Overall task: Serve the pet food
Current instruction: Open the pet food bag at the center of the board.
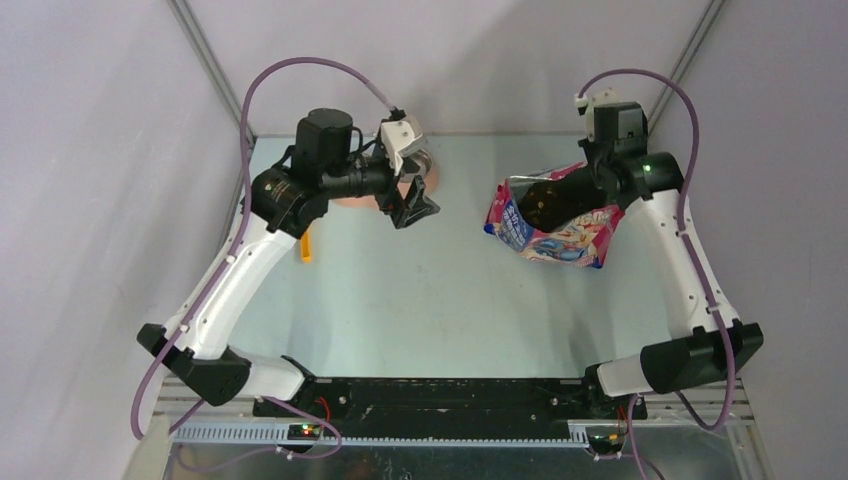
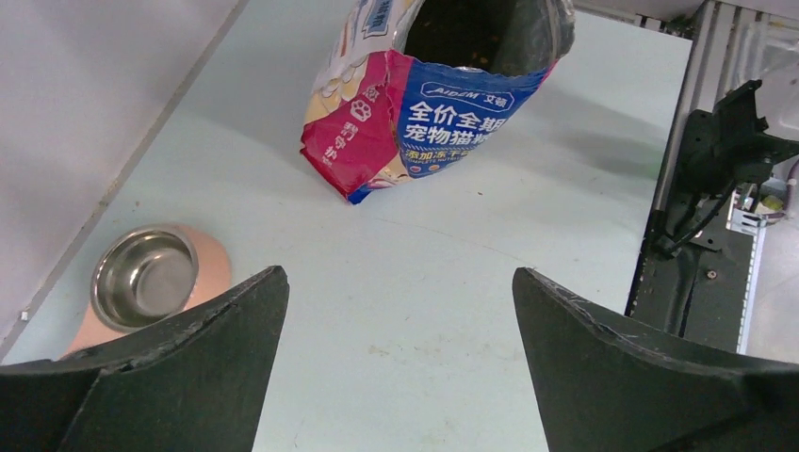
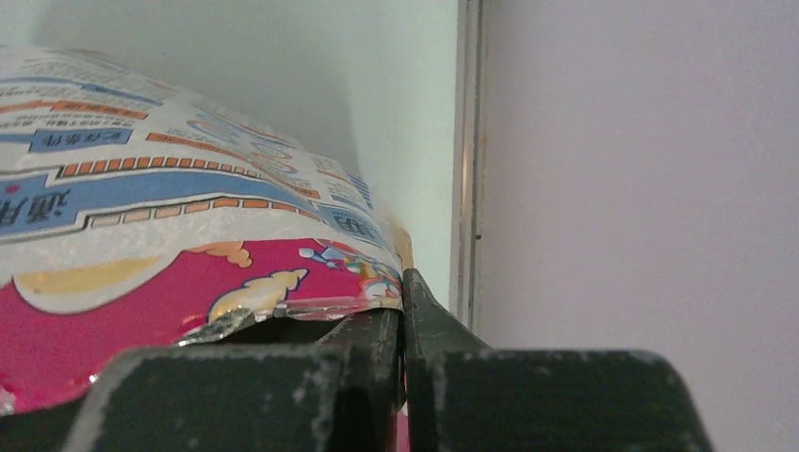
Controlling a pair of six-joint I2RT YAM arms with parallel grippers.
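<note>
The cat food bag [image 1: 560, 235] stands tilted at the back right of the table, its mouth open and dark kibble [image 1: 540, 207] showing inside. My right gripper [image 1: 598, 183] is shut on the bag's top edge; in the right wrist view the jaws [image 3: 403, 294] pinch the pink and white foil [image 3: 141, 235]. My left gripper [image 1: 415, 210] hangs open and empty above the table, left of the bag. In the left wrist view its fingers [image 2: 188, 377] stand wide apart, with the bag [image 2: 424, 113] ahead and kibble [image 2: 462, 42] in its mouth.
The pink feeder [image 1: 350, 200] lies mostly hidden under my left arm; one empty steel bowl [image 2: 146, 276] of it shows in the left wrist view. A yellow scoop [image 1: 305, 245] lies at the table's left edge. Grey walls close the back and sides.
</note>
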